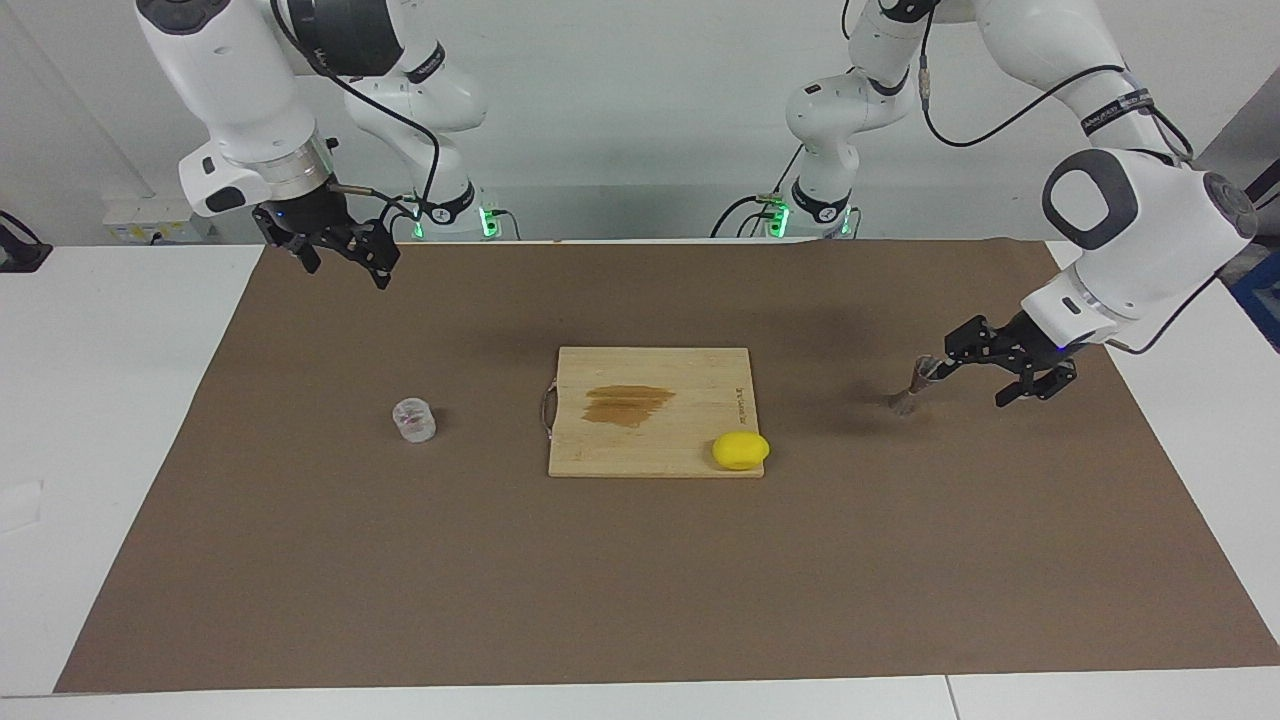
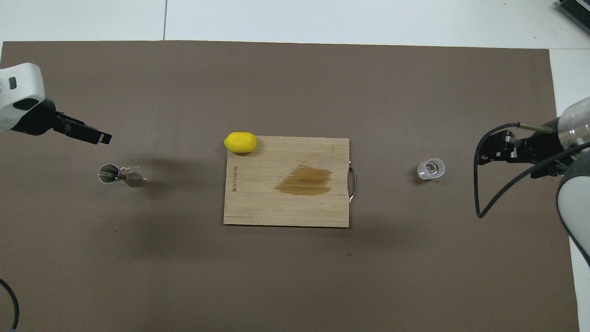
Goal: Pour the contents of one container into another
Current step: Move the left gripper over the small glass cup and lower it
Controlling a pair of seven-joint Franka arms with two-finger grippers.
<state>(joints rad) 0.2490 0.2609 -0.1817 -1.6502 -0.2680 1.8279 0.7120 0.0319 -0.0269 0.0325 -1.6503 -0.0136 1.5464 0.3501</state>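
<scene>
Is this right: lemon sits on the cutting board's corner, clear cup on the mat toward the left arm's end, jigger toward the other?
One thing is swapped. The facing view shows the clear cup toward the right arm's end and the jigger toward the left arm's end. The lemon is on the cutting board corner.

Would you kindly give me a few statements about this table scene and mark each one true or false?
1. The lemon rests on a corner of the cutting board. True.
2. The right gripper holds the clear cup. False: it is open and up in the air, and the cup stands alone on the mat.
3. The jigger stands toward the left arm's end of the table. True.
4. The left gripper is shut. False: it is open beside the jigger.
</scene>
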